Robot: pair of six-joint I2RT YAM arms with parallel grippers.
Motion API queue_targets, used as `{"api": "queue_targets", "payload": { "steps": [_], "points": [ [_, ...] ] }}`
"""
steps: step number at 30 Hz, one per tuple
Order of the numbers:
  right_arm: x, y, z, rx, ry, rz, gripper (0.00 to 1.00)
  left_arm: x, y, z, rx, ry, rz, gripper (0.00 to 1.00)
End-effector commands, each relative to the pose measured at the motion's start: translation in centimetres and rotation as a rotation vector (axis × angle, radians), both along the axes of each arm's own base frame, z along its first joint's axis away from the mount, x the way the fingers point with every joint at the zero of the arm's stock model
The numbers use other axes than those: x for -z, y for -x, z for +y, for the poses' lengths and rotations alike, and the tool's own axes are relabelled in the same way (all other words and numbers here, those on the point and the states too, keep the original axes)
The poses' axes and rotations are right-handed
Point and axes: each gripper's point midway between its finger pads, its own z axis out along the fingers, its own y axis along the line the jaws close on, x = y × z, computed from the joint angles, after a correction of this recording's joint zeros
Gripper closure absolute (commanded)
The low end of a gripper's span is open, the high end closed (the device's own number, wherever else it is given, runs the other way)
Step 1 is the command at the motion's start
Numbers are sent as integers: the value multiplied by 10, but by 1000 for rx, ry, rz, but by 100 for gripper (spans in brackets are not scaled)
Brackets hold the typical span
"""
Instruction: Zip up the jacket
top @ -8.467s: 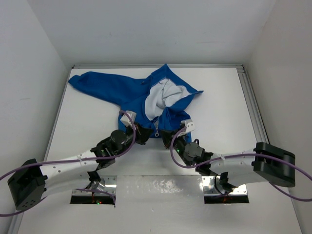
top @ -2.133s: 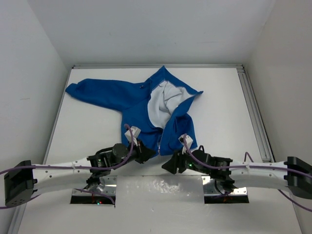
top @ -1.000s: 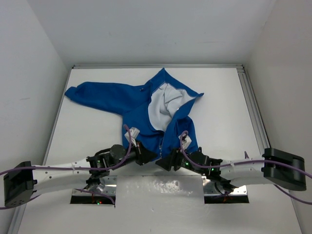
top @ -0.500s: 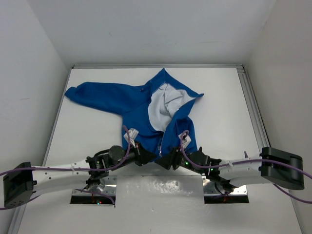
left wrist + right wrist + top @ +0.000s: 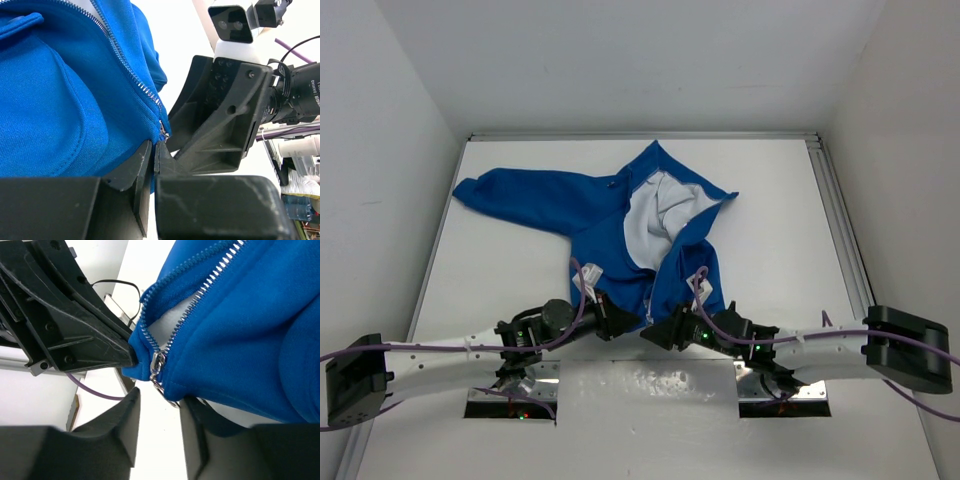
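The royal-blue jacket (image 5: 610, 225) lies spread on the white table, lining showing at the open chest, zipper joined only at the bottom hem. My left gripper (image 5: 623, 320) is shut on the hem's left side, just beside the zipper's end (image 5: 154, 150). The silver zipper slider (image 5: 157, 363) sits at the bottom of the teeth, its pull tab hanging down. My right gripper (image 5: 160, 402) is open just below the slider, jaws either side of the tab, and faces the left one at the hem (image 5: 658, 333). The slider also shows in the left wrist view (image 5: 162, 131).
The table's near edge with the two arm mounts (image 5: 515, 390) lies just behind the grippers. One sleeve (image 5: 510, 195) stretches to the far left. A metal rail (image 5: 840, 225) runs along the right side. White walls close in the table.
Over several seconds both grippers drew the jacket's hem toward the near edge. In the last half second the right gripper shifted slightly at the slider; the left has kept its hold.
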Motion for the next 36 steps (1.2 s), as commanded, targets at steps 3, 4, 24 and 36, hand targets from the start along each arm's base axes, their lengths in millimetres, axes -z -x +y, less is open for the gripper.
{"api": "queue_targets", "payload": {
  "steps": [3, 4, 24, 36],
  "points": [
    [-7, 2, -1, -1, -30, 7, 72, -13, 4, -6, 26, 48, -15, 100],
    [-7, 2, 0, -2, -29, 5, 73, -13, 4, -7, 27, 45, -17, 100],
    [-35, 5, 16, -45, -33, 24, 100, 13, 5, 2, 17, -41, -3, 100],
    [-61, -39, 15, 172, 4, -43, 100, 38, 13, 12, 60, -129, -18, 100]
  ]
}}
